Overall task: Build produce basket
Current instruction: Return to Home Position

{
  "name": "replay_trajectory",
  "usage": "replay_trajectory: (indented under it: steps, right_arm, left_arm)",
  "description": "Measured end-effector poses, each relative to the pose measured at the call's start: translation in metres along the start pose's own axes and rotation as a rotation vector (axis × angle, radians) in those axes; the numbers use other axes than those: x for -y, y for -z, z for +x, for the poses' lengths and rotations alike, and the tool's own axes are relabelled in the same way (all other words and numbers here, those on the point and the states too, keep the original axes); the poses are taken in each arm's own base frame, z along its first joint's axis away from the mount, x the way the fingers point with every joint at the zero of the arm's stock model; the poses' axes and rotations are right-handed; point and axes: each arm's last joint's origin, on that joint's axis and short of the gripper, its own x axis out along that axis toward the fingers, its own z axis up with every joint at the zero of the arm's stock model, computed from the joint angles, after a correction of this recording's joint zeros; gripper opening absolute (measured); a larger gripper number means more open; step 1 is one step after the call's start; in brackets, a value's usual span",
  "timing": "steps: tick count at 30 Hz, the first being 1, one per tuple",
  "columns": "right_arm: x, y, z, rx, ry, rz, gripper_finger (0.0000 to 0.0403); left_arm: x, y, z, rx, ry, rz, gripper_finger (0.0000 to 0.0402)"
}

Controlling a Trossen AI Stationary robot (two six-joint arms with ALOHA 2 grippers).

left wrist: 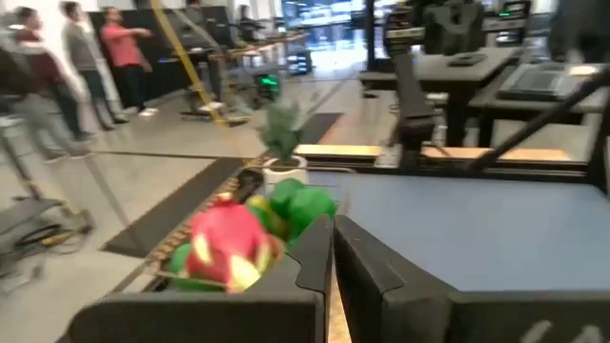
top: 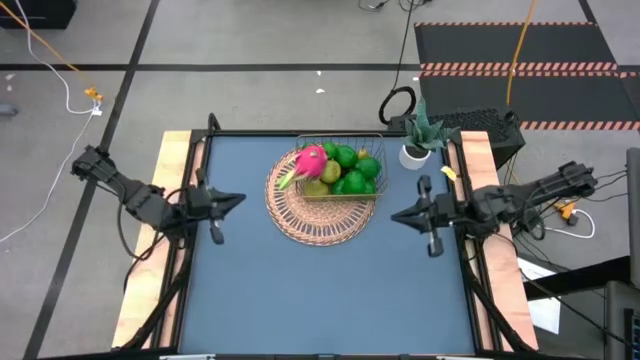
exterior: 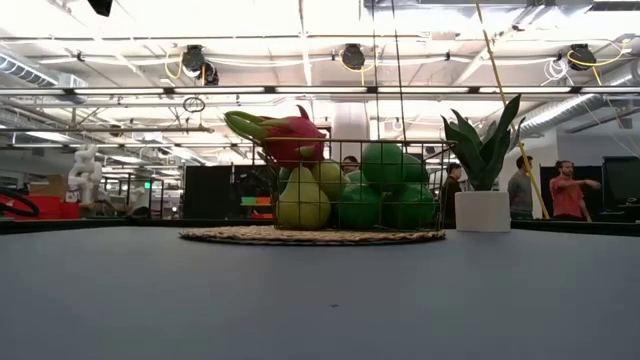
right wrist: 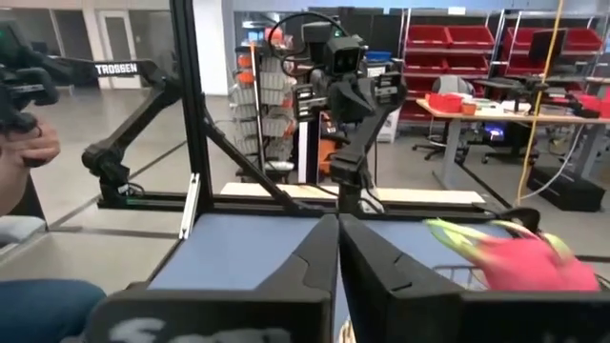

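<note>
The copper wire basket stands on the round woven mat at the table's middle, toward the far edge. In it lie the pink dragon fruit, green limes and yellow-green pears; the low view shows the dragon fruit on top of the pile. I see no grape bunch. My left gripper hovers shut near the table's left side, clear of the mat. My right gripper hovers shut toward the right side, also apart from the basket.
A potted green plant in a white pot stands at the far right corner, just right of the basket. Wooden rails run along the table's left and right edges. Blue tabletop lies open in front. People stand in the room beyond.
</note>
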Motion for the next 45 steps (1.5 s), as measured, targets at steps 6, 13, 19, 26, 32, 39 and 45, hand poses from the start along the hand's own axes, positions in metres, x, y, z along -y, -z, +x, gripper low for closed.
replay_trajectory:
  steps: [6,13,19,26,32,39,45]
  right_arm:
    - [0.006,0.006,-0.020,-0.021,-0.002,-0.013,0.0003]
    - [0.009,0.045,-0.029,0.006,-0.003,-0.021,0.0001]
    - [0.013,0.072,-0.038,0.090,-0.006,0.008,0.0001]
    - [0.020,0.103,-0.048,0.105,0.122,-0.002,0.0000]
    - [0.026,0.132,-0.051,0.094,0.150,0.031,0.0000]
    - [0.027,0.136,-0.051,0.169,0.075,0.106,0.0000]
    - [0.029,0.137,-0.049,0.152,0.097,0.079,0.0000]
  left_arm:
    - [-0.003,0.023,0.001,-0.028,-0.074,0.039,0.0007]
    - [-0.013,0.053,-0.005,-0.020,-0.092,0.008,0.0018]
    - [-0.024,0.076,-0.013,0.004,-0.099,-0.022,0.0009]
    - [-0.032,0.093,-0.019,0.037,-0.098,-0.009,0.0015]
    - [-0.034,0.106,-0.021,0.066,-0.073,-0.024,0.0018]
    - [-0.032,0.120,-0.020,0.113,-0.073,-0.054,0.0007]
    - [-0.030,0.127,-0.018,0.164,-0.087,-0.027,0.0016]
